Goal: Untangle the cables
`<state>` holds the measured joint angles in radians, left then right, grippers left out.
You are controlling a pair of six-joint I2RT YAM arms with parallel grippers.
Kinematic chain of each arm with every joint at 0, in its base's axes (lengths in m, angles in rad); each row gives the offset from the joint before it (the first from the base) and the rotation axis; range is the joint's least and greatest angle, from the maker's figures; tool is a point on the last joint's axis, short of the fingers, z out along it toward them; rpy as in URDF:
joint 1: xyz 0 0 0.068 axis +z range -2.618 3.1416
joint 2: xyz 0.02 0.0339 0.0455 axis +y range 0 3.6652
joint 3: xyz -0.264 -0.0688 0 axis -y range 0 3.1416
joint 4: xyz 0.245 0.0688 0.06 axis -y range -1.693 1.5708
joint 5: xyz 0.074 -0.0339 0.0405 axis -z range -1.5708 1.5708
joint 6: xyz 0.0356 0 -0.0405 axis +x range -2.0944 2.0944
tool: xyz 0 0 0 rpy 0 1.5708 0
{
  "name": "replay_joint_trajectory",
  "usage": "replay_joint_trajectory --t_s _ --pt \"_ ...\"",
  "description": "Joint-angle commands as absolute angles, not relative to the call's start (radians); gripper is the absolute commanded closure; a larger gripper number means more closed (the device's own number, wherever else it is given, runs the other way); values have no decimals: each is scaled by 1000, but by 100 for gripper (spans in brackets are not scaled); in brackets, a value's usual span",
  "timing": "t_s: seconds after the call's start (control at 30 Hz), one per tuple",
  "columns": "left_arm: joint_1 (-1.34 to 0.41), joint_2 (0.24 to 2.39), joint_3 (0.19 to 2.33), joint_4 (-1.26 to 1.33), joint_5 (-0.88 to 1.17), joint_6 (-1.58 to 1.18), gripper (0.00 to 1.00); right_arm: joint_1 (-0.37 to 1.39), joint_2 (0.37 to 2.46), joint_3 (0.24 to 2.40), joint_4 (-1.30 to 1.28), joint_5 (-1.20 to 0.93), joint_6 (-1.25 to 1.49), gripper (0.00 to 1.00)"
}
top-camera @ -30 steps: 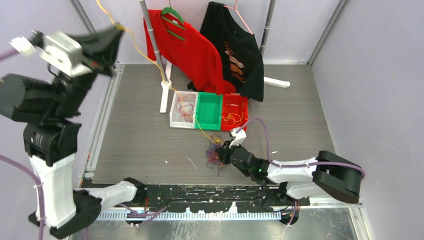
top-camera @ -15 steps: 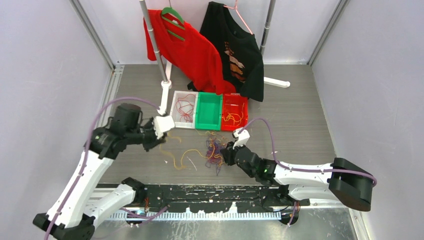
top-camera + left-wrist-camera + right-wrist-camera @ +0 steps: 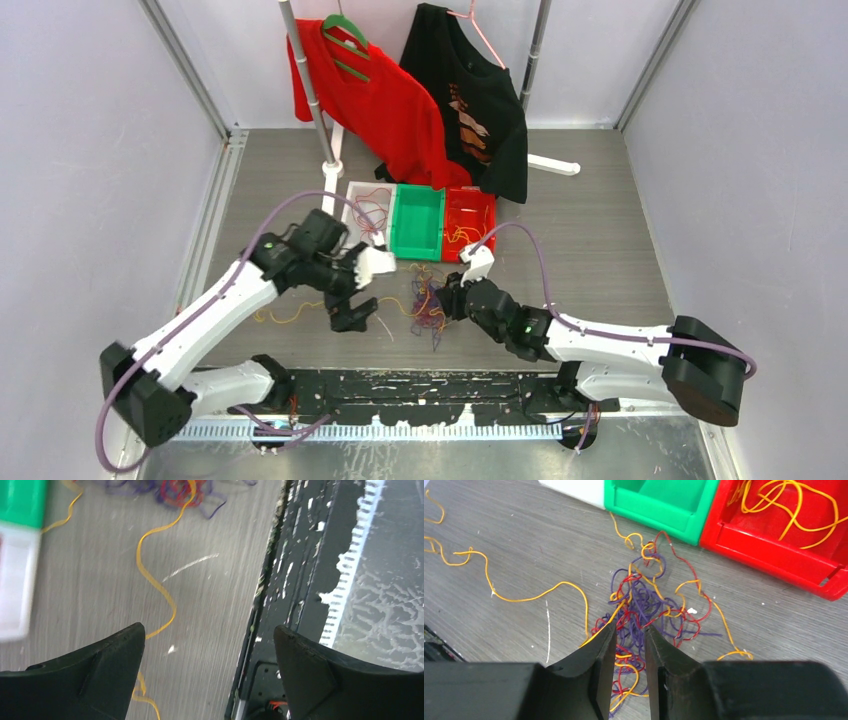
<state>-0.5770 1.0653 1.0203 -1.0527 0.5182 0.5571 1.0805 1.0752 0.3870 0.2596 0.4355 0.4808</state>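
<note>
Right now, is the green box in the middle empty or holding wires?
Empty: from above, the green box shows only bare floor, while the white box and red box beside it hold cables.

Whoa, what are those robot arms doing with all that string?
Two robot arms are untangling thin cables. The right gripper is partly open above the red, yellow and purple tangle in front of the green bin. The left gripper hangs open, holding nothing, above a loose yellow cable lying on the table.
</note>
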Motion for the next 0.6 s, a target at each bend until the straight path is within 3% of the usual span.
replay_joint_trajectory --t_s 0.0,0.2,0.33,0.4,0.57 --pt "-744 1191 1065 -864 495 447 1 1024 1088 439 260 398 513 67" --pt "-801 1427 1143 -838 511 433 3 954 1031 430 229 380 551 67" --pt "-807 1571 1237 -853 547 410 12 919 967 423 196 391 575 67" --pt "-808 1614 1230 -837 555 436 17 904 941 416 187 393 587 68" --pt "-806 1680 1219 -796 537 491 19 884 892 388 172 411 621 71"
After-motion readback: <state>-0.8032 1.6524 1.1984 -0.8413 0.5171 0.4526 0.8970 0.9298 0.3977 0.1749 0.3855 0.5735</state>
